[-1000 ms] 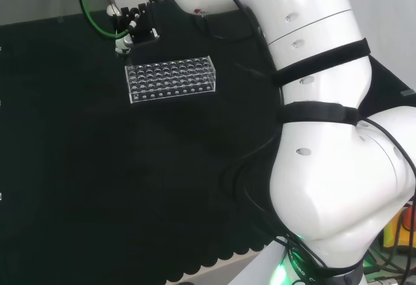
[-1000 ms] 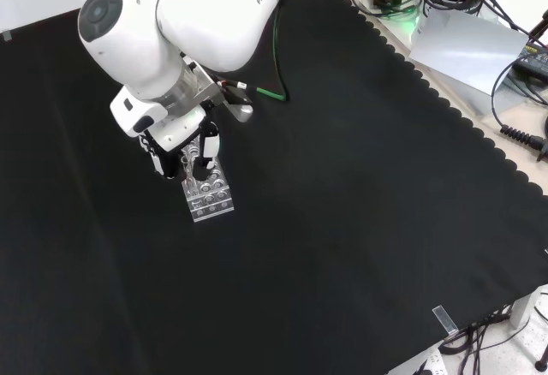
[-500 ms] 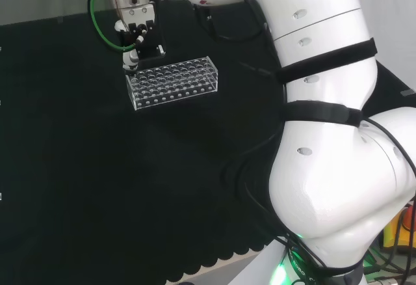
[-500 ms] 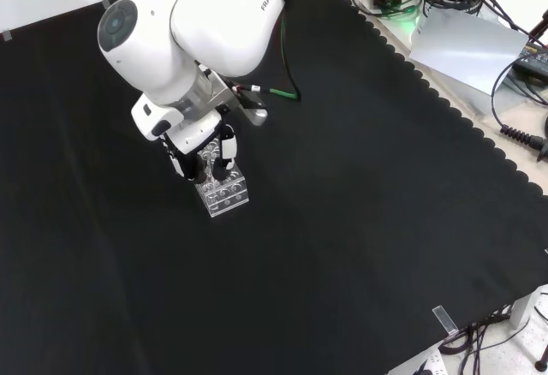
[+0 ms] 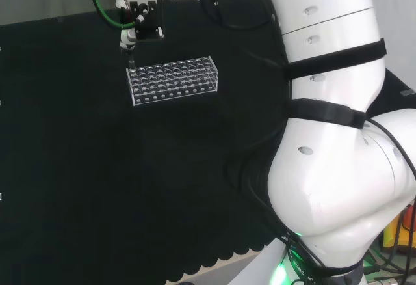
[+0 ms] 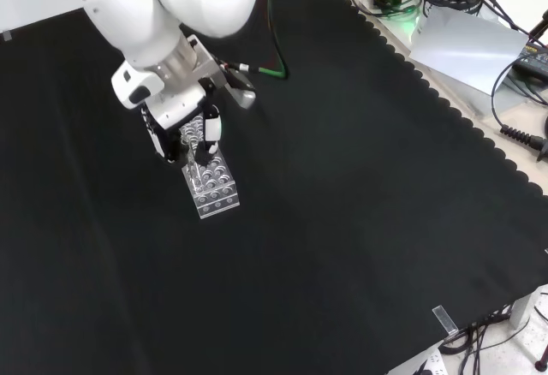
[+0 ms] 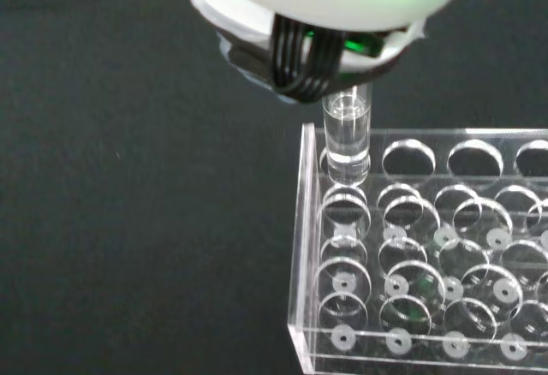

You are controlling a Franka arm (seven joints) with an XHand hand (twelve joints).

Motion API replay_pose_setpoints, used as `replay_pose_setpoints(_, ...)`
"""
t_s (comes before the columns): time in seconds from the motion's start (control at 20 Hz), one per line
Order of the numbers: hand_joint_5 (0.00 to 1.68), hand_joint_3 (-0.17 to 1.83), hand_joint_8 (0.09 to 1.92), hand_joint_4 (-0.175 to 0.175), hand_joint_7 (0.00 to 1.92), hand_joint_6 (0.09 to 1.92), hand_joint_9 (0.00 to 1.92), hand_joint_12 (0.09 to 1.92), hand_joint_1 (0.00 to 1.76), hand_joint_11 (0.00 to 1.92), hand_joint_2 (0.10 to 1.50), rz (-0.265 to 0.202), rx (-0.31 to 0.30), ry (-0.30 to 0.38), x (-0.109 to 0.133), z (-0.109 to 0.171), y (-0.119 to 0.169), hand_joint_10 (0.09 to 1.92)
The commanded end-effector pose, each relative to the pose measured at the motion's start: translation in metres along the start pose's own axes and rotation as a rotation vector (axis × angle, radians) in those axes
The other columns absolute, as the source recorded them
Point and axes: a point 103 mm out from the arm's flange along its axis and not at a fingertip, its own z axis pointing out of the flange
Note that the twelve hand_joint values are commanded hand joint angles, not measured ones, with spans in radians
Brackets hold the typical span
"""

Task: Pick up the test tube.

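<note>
Hand (image 5: 139, 19) hangs over the rack's far-left end in head view. Fingers (image 6: 211, 127) curled in, pinching the test tube (image 7: 346, 135) — clear, upright, its lower end just above a corner hole of the rack, per wrist view. In head view the tube shows as a thin line under the hand, above the rack top. Clear plastic rack (image 5: 172, 79) w/ many round holes sits on the desk (image 6: 360, 204), black cloth. In front view hand covers the rack's upper end.
</note>
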Motion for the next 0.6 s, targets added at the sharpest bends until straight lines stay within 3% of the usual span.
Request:
replay_pose_setpoints(0.05, 1.28, 0.46, 0.75, -0.175, 1.36, 0.33, 1.32, 0.89, 1.43, 1.19, 0.73, -0.001, -0.028, 0.042, -0.004, -0.035, -0.011, 0.47)
replay_pose_setpoints(0.6, 1.29, 0.47, 0.75, -0.175, 1.36, 0.32, 1.32, 0.89, 1.43, 1.19, 0.73, 0.02, -0.093, 0.074, -0.025, -0.092, -0.044, 0.48)
